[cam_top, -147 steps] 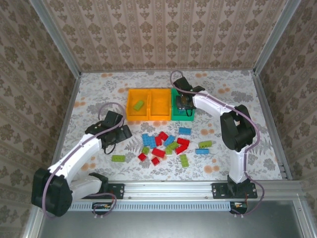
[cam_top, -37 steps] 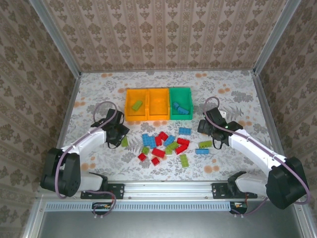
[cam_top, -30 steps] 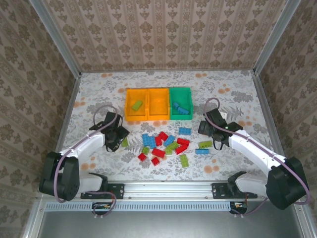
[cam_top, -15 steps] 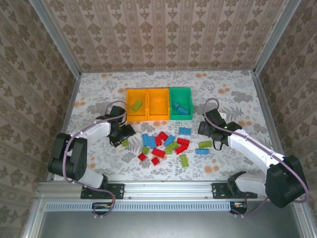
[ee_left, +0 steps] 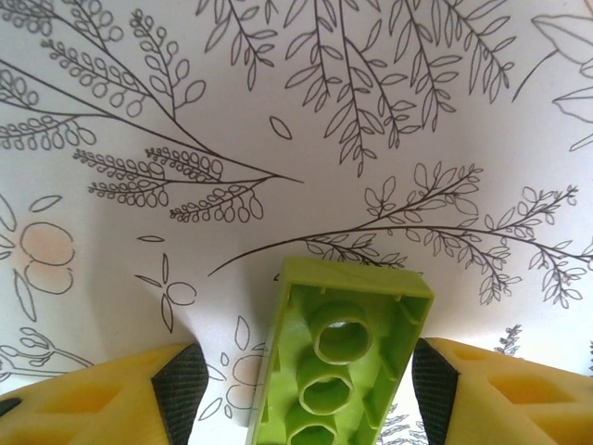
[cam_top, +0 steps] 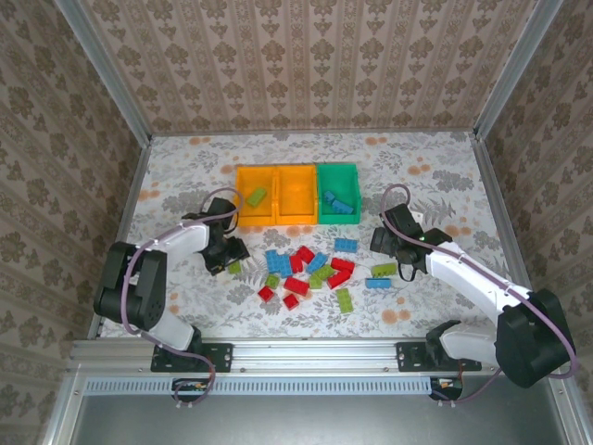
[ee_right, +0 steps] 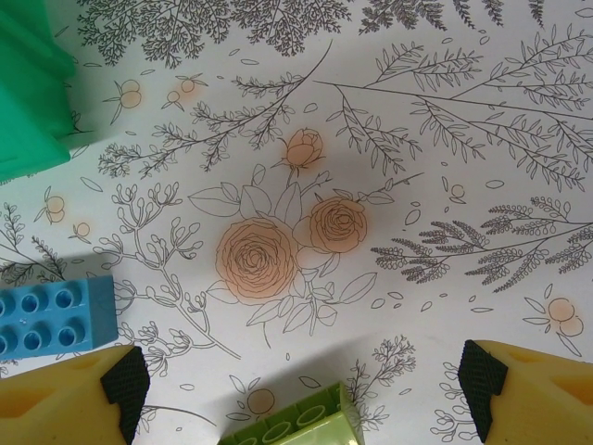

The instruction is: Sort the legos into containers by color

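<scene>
Change: right gripper is off the green bin, where it hung in the earliest frame; it now sits at 4 o'clock of that bin. Elbow of left arm has swung toward 12 o'clock over the last sec. Left gripper stays by the same brick.
Done: two blue bricks lie in green bin. One lime brick lies in left orange bin.
Mid bin: middle orange bin shows no brick. Judged reserved for red.
Left to do: main pile of red, blue and lime legos sits on table at 6 o'clock of the bins, unsorted. A few strays at 3 o'clock of pile.
Progress est.: early. Most bricks are loose.
L end effector: jaws apart, straddling left lime brick at 9 o'clock of pile, hollow underside toward wrist cam. Gap shows betw. one pad and brick. Other pad is at brick's edge, contact can't be confirmed. Not clamped as far as seen.
R end effector: jaws wide apart, holding nothing. Right lime brick lies betw. the fingers at 6 o'clock of wrist view. Blue brick is just beside one finger.
Step judged: both arms are lining up on lime bricks, destined for left orange bin.
</scene>
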You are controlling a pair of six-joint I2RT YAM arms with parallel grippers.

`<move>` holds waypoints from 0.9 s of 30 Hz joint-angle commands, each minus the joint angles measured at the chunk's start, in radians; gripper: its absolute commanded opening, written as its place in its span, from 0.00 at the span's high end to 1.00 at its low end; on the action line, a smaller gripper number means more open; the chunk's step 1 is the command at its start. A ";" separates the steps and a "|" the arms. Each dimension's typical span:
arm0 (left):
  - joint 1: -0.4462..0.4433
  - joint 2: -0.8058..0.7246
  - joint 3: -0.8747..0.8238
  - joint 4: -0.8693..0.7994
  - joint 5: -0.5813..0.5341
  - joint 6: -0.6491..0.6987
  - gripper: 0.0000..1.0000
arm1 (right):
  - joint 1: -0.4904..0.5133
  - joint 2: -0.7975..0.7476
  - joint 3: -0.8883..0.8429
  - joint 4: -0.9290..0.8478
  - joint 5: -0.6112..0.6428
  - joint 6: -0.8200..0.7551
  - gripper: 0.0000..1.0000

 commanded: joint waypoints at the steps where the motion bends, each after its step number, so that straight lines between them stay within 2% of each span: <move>1: -0.009 0.063 -0.007 -0.012 -0.026 0.064 0.36 | -0.010 0.010 -0.020 0.020 -0.002 0.015 0.10; 10: -0.023 0.103 0.016 -0.027 -0.050 0.106 0.61 | -0.016 0.017 -0.037 0.035 -0.004 0.017 0.10; 13: -0.023 0.107 0.026 -0.024 -0.046 0.103 0.66 | -0.019 0.015 -0.039 0.035 -0.005 0.017 0.10; 20: -0.026 0.043 0.097 -0.053 -0.045 0.102 0.67 | -0.018 0.008 -0.039 0.024 -0.009 0.017 0.10; 27: -0.035 -0.030 0.272 -0.082 -0.068 0.153 0.67 | -0.012 0.001 -0.045 0.007 -0.045 0.034 0.10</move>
